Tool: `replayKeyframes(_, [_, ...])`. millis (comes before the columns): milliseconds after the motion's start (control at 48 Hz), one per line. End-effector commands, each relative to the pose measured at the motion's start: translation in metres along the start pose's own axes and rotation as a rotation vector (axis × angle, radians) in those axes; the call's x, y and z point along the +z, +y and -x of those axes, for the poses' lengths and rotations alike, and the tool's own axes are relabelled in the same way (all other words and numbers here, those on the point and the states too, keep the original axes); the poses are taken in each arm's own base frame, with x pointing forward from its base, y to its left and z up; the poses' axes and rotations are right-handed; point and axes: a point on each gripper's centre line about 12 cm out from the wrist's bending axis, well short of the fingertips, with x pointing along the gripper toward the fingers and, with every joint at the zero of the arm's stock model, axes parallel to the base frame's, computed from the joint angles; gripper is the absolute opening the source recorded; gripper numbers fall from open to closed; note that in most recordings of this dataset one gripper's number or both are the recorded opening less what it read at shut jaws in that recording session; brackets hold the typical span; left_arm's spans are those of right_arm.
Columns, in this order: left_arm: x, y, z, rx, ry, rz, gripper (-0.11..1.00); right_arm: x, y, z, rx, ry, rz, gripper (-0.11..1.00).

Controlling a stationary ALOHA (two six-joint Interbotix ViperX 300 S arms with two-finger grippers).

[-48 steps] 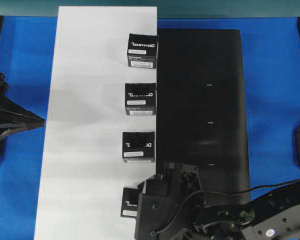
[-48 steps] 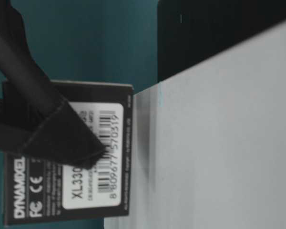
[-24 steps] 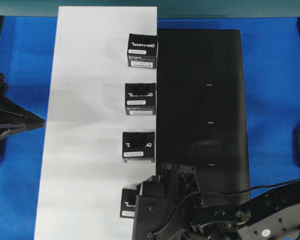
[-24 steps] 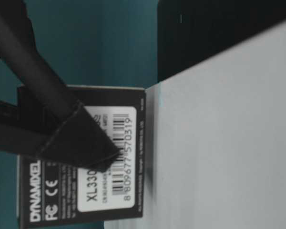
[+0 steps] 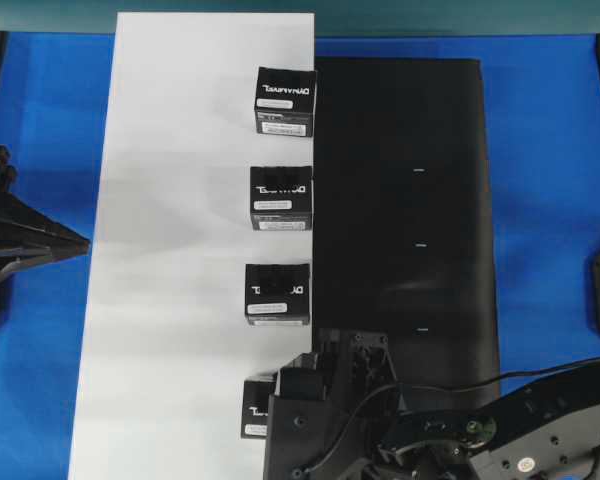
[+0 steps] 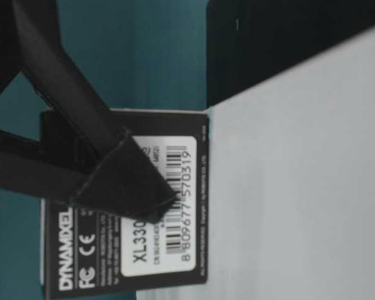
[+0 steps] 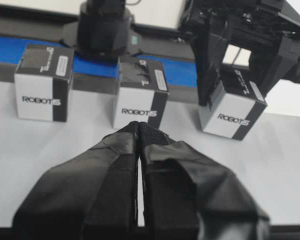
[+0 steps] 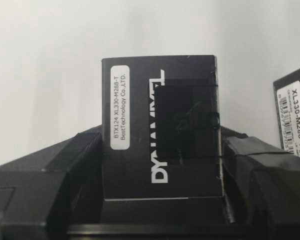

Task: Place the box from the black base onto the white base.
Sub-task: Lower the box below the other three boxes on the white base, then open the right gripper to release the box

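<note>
We see right claw (image 8: 160, 150) bent low, fingers flanking box (image 8: 162, 127) – grip unclear; box black, white lettering, resting on white base (image 5: 180, 300).

I'm looking at a robotics lab bench: a blue surface (image 5: 550, 150) carrying a white base (image 5: 180, 250) and a black base (image 5: 400, 120) laid side by side. Identical servo-motor cartons (image 5: 281, 198) stand in a measured row, with bare teal backdrop behind.

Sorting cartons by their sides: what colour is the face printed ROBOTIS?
White with a black band, seen on the box in the left wrist view.
</note>
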Motion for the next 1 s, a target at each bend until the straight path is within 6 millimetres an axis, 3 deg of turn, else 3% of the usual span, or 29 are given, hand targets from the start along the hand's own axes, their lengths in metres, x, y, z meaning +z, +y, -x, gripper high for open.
replayKeyframes(0, [0.008, -0.002, -0.001, -0.005, -0.019, -0.003, 0.02, 0.0, -0.004, -0.005, -0.009, 0.005, -0.002, 0.68])
replayKeyframes(208, [0.008, -0.002, -0.001, -0.005, -0.019, -0.003, 0.01, 0.001, -0.006, -0.006, -0.006, 0.0, -0.006, 0.94])
replayKeyframes(292, [0.007, -0.002, -0.001, -0.006, -0.018, -0.003, 0.02, 0.002, -0.007, -0.006, -0.002, -0.007, -0.007, 0.99])
replayKeyframes(625, [0.005, -0.001, -0.001, -0.004, -0.006, -0.005, 0.02, 0.002, -0.009, -0.004, 0.006, -0.023, -0.007, 0.99])
replayKeyframes(979, [0.005, -0.001, 0.0, -0.002, -0.003, -0.005, 0.02, 0.012, -0.024, 0.023, 0.019, -0.078, -0.043, 0.99])
